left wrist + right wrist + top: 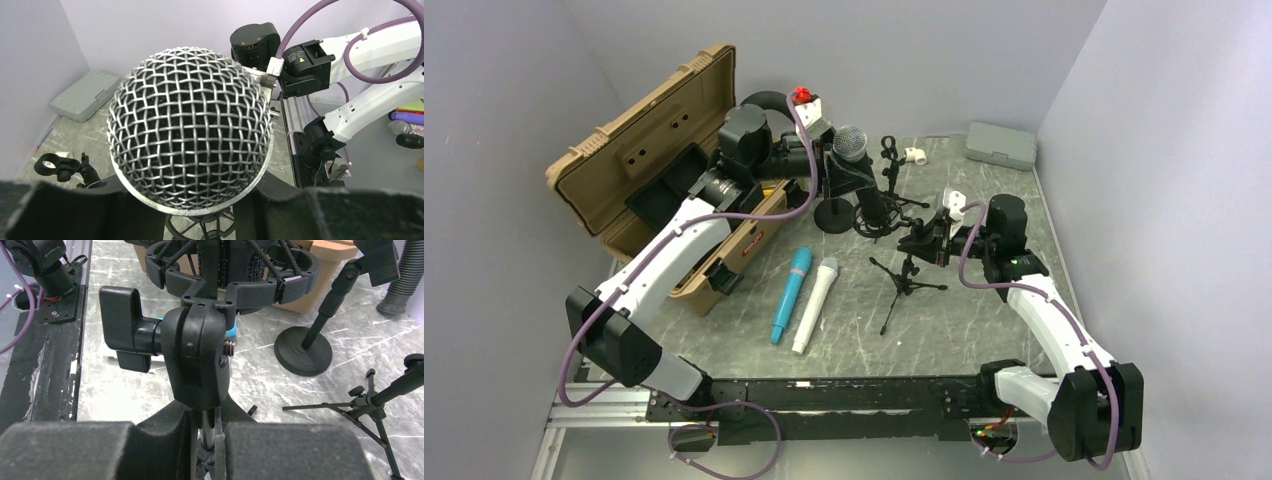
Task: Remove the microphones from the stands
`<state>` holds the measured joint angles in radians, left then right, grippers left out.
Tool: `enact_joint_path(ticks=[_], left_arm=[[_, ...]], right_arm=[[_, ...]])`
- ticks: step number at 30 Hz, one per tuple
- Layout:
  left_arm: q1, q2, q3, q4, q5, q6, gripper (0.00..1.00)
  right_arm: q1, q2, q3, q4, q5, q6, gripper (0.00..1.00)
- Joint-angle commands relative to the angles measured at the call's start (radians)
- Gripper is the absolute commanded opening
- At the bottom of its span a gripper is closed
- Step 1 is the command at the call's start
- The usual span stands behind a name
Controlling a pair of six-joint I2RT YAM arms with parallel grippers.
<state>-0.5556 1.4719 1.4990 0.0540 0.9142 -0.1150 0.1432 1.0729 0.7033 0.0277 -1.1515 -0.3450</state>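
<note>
The microphone (pixel 849 143) has a silver mesh head (pixel 190 125) that fills the left wrist view. My left gripper (pixel 200 205) (pixel 832 168) is shut on the microphone just below that head, one dark pad on each side. Under it sits the stand's black shock-mount ring (pixel 230 277) (pixel 874 215). The stand (pixel 197 355) has a swivel joint with a wing knob above a thin metal pole. My right gripper (pixel 204 432) (pixel 927 240) is shut on that pole, just under the joint. How much of the microphone's body is inside the ring is hidden.
A blue microphone (pixel 791 293) and a white one (pixel 814 305) lie side by side near the front. A small tripod (pixel 904 285) stands by the right gripper, a round-base stand (pixel 834 215) behind. An open tan case (pixel 654 170) fills the left; a grey box (pixel 1001 145) sits back right.
</note>
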Motion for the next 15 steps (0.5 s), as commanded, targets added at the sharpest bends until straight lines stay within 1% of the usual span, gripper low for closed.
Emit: enact_joint_path(ticks=[1, 8, 15], left_arm=[[0.006, -0.002, 0.068, 0.042, 0.007, 0.028, 0.00], [0.006, -0.061, 0.108, -0.065, -0.188, 0.074, 0.00], [0.006, -0.119, 0.171, -0.148, -0.215, 0.103, 0.00]], right_arm=[[-0.019, 0.024, -0.023, -0.115, 0.067, -0.056, 0.00], [-0.027, 0.016, -0.033, -0.075, 0.098, -0.021, 0.00], [-0.030, 0.016, -0.034, -0.063, 0.113, -0.014, 0.00]])
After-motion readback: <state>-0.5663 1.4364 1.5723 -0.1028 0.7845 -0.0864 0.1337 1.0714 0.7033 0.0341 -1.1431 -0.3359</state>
